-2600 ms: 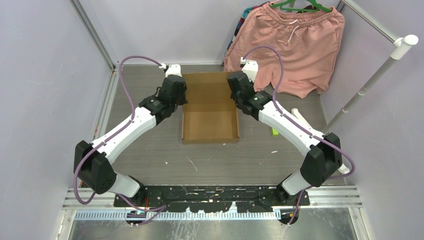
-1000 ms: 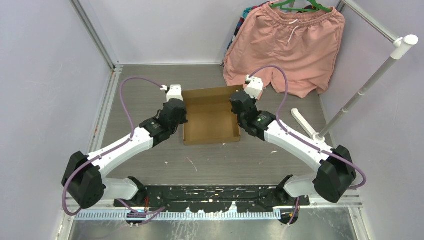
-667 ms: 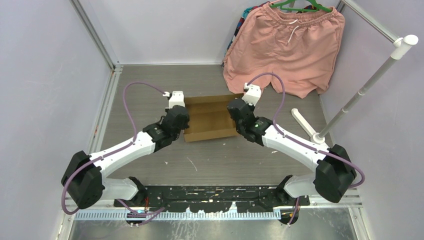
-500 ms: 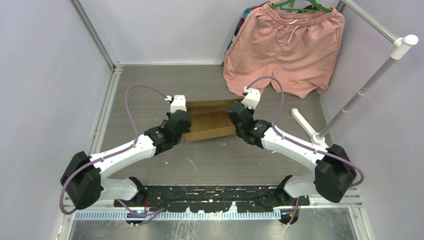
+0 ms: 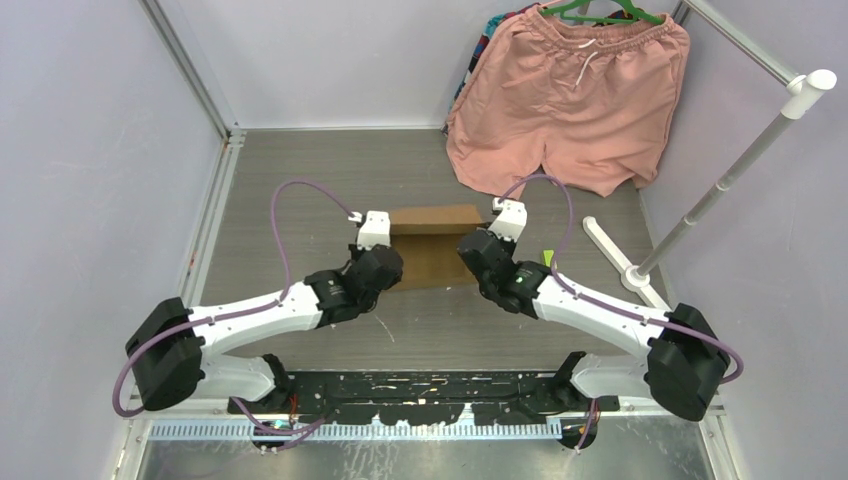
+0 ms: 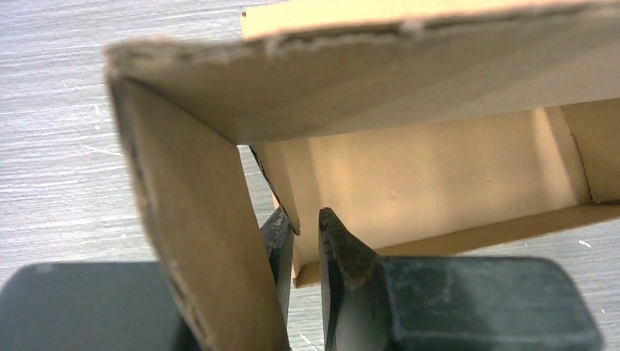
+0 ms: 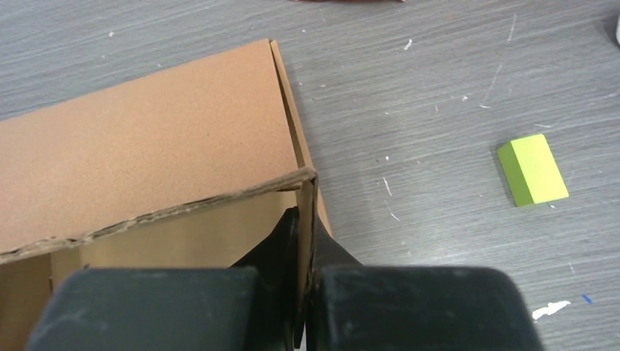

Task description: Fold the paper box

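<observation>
- Right gripper (image 7: 305,219): fingers pressed together on the paper box (image 7: 146,153). They pinch its right side wall just below the top corner, one finger inside the box and one outside.
- Left gripper (image 6: 301,219): fingers only a sliver apart, right at the box's left end. A thin inner cardboard edge runs down to the left-hand finger. The outer side flap sits just outside that finger, and you can see the box's inside through the gap. Doesn't look like a real clamp to me.
- One paper box (image 5: 435,250), plain brown corrugated. It's tipped up off flat between the two grippers, open side facing the arm bases, with one gripper at each end.
- The box rests on the grey wood-grain table (image 5: 300,170), about mid-table.
- One small lime-green block (image 7: 532,170) lies flat on the table to the right of the box, near it but not touching.
- One pair of pink shorts (image 5: 575,90) hangs behind the box, off toward its right, well apart.
- One white pole (image 5: 730,170) leans further right of the box, past the green block.
</observation>
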Robot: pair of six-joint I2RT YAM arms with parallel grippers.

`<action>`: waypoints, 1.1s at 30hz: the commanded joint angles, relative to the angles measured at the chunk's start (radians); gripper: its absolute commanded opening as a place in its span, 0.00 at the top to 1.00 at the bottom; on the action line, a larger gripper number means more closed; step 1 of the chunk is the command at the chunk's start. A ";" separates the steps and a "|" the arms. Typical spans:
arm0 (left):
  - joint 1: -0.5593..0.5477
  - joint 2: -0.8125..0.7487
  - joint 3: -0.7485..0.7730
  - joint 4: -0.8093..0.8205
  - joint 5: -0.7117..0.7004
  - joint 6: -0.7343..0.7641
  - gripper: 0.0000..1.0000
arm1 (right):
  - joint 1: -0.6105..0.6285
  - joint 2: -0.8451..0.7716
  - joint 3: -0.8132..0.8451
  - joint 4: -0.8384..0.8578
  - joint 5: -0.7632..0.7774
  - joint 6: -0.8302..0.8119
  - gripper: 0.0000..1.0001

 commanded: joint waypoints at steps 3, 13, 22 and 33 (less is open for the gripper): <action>-0.071 0.027 -0.019 -0.012 -0.030 -0.106 0.79 | 0.026 -0.046 -0.069 -0.048 -0.024 0.044 0.99; -0.072 -0.031 -0.060 -0.015 -0.036 -0.131 0.77 | 0.035 -0.054 -0.055 -0.053 -0.016 0.024 0.98; -0.070 -0.041 0.014 -0.075 -0.056 -0.102 0.69 | 0.035 -0.182 -0.004 -0.035 -0.054 -0.094 0.50; -0.046 -0.016 0.077 -0.123 -0.046 -0.081 0.63 | 0.032 -0.328 0.034 -0.121 -0.008 -0.159 0.34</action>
